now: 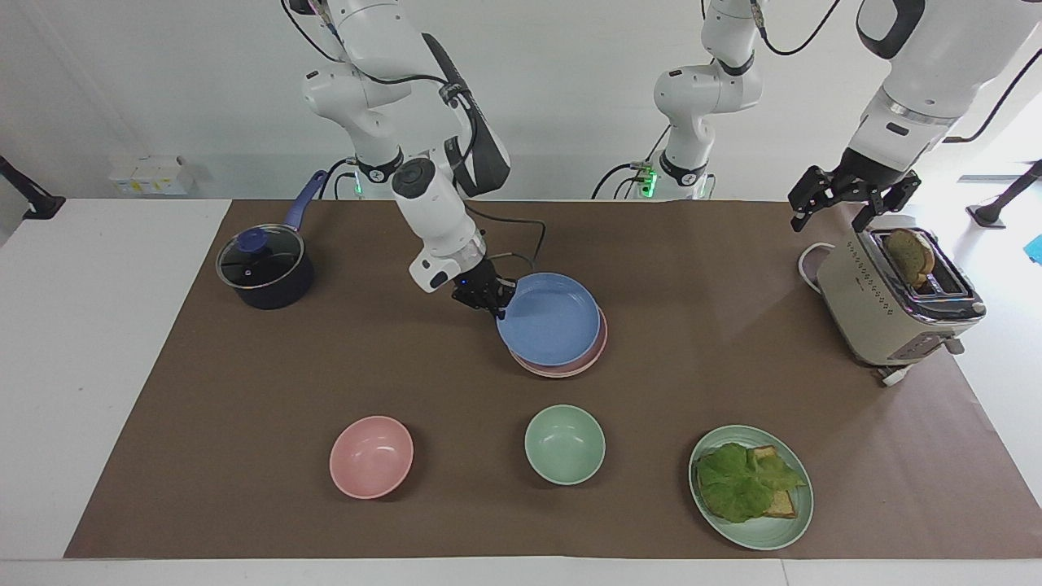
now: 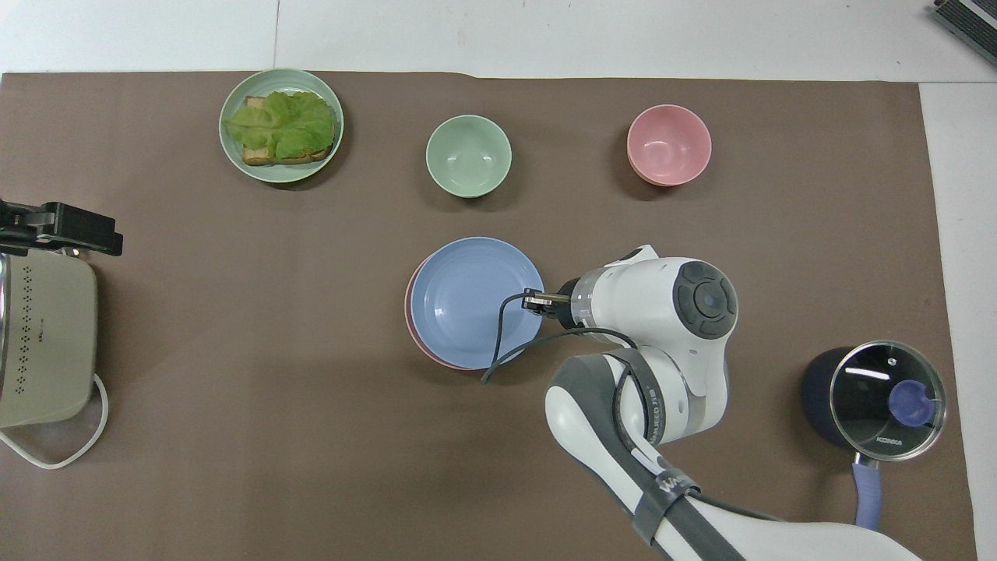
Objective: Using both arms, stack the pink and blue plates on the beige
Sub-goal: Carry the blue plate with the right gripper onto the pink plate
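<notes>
Where plates sit, brown mat (image 1: 244, 382)

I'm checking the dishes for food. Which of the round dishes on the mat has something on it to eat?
The mint-green plate toward the left arm's end, farthest from the robots: it holds lettuce on toast. The bowls and the stacked plates are bare.

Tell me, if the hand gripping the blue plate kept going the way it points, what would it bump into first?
Probably the blue plate itself: the right hand is shut on its rim, aimed slantwise down across it, with the pink plate just underneath.
</notes>
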Tool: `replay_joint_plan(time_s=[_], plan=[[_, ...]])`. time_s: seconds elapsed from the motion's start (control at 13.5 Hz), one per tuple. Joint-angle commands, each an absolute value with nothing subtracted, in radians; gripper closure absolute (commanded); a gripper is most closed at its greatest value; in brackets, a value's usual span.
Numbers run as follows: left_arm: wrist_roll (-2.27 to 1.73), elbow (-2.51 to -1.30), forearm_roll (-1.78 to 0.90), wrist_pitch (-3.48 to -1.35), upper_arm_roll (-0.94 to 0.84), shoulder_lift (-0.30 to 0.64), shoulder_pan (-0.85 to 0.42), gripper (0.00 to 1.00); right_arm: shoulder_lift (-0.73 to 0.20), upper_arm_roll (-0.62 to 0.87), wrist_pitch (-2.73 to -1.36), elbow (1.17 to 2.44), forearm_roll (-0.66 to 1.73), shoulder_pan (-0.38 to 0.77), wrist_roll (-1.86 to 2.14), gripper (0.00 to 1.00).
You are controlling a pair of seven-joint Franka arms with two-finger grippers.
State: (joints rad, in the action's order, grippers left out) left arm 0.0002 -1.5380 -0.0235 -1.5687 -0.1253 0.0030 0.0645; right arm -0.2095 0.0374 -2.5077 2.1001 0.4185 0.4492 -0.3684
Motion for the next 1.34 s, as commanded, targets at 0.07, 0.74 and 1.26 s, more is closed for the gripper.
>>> replay_joint_plan(time_s=[0.07,0.74,1.26], plan=[[0.008,-1.54,-0.012,-1.554,-0.129,-0.003,0.067,0.0,-0.245,0.035,-2.543,2.077,0.442,0.472,-0.405,1.0],[0.008,-1.54,-0.014,-1.554,-0.129,-0.003,0.067,0.0,-0.258,0.035,-2.54,2.072,0.442,0.477,-0.406,0.0],[0.008,-1.54,-0.012,-1.554,-0.129,-0.003,0.067,0.0,-0.152,0.018,-2.36,2.029,0.327,0.427,-0.453,0.0]])
